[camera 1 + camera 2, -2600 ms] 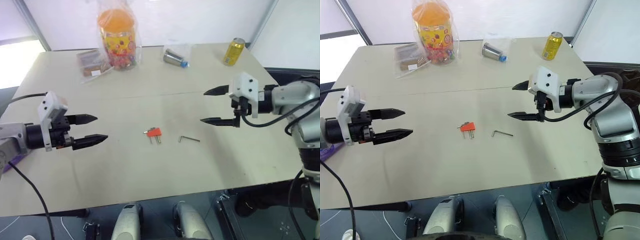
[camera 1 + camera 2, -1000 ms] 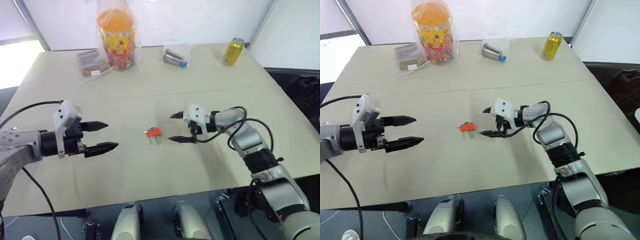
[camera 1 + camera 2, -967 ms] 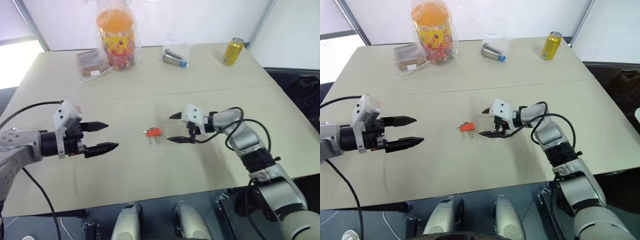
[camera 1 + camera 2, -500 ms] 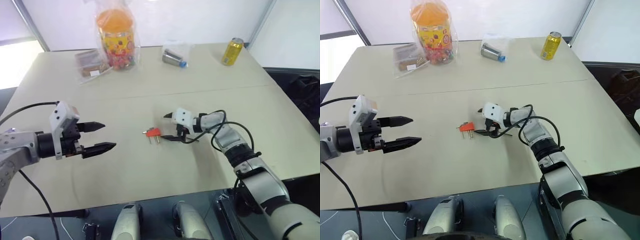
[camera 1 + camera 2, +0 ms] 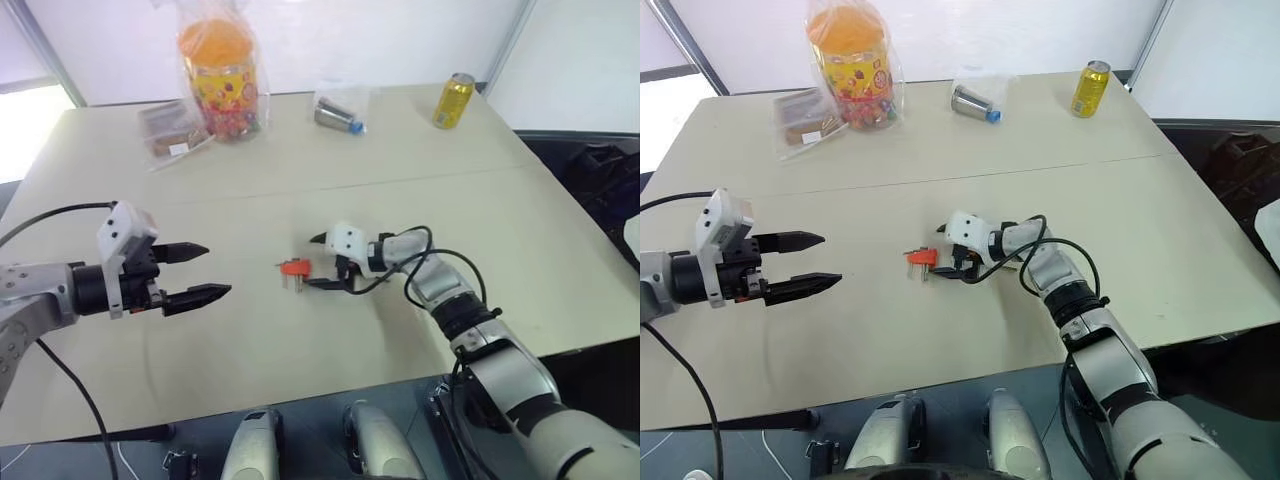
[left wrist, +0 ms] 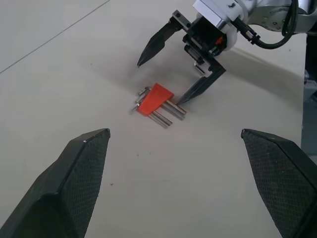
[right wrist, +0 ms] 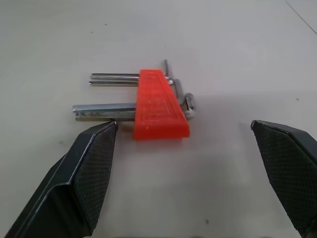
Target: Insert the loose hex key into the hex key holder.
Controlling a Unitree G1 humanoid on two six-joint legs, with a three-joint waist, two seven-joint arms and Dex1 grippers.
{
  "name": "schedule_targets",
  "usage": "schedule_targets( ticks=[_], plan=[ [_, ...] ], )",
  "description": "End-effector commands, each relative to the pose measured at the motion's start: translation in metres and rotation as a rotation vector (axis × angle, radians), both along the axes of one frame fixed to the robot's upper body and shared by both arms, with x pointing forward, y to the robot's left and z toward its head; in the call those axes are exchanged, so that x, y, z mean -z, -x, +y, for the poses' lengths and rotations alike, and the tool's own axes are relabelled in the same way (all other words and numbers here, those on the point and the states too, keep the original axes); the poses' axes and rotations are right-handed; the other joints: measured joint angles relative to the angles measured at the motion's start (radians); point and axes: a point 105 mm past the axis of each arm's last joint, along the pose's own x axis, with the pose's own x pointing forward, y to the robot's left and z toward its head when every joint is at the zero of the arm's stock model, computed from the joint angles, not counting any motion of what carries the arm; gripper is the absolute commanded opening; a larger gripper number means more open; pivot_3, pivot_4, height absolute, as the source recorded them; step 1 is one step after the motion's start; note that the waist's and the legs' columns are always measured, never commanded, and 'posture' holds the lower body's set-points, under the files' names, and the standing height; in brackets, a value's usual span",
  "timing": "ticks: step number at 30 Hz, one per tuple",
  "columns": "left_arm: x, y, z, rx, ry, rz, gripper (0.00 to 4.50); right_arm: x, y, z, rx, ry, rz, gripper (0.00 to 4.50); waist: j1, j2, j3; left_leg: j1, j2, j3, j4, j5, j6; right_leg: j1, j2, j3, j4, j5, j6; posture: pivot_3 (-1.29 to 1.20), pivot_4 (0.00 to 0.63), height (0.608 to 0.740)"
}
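We see our right gripper (image 5: 322, 262) spread wide around the hex key holder (image 5: 293, 268), perhaps touching it, our left gripper (image 5: 196, 271) released.

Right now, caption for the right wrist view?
Open right gripper facing the red holder lying on the table.

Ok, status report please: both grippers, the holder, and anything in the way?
Left gripper open, holding nothing. Right gripper open, low beside the red holder, one finger at its keys. Holder lies flat on the table. Nothing blocks it.
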Motion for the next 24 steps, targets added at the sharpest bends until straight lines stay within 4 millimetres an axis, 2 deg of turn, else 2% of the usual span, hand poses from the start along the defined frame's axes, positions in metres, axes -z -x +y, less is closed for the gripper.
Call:
schedule_targets(
  ticks=[1,16,19,24],
  plan=[
    [-0.011,0.002,0.000,0.003,-0.021,-0.062,4.43,0.001,0.006,0.010,-0.035,0.008,-0.004,4.50,0.000,0.000,0.000,0.000,0.000,0.000,0.000,0.000,0.000,0.000,0.000,0.000,0.000,0.000,0.000,0.00,0.150,0.740],
    [-0.010,0.001,-0.003,0.000,-0.025,-0.079,4.43,0.021,-0.005,-0.007,0.053,0.098,0.037,4.50,0.000,0.000,0.000,0.003,0.000,0.000,0.000,0.000,0.000,0.003,0.000,0.000,0.000,0.000,0.000,0.00,0.150,0.740],
    [-0.011,0.000,-0.004,-0.001,-0.027,-0.084,4.50,0.025,-0.007,-0.009,0.064,0.105,0.054,3.60,0.000,0.000,0.000,0.007,0.000,0.000,0.000,0.000,0.000,0.007,0.000,0.000,0.000,-0.001,-0.002,0.00,0.150,0.740],
    [-0.010,-0.001,-0.003,-0.003,-0.029,-0.088,4.50,0.030,-0.008,-0.011,0.068,0.115,0.058,1.05,0.002,0.000,0.000,0.019,0.001,0.000,-0.001,0.000,0.000,0.019,0.000,0.000,-0.002,-0.004,-0.007,0.00,0.150,0.740]
  ],
)
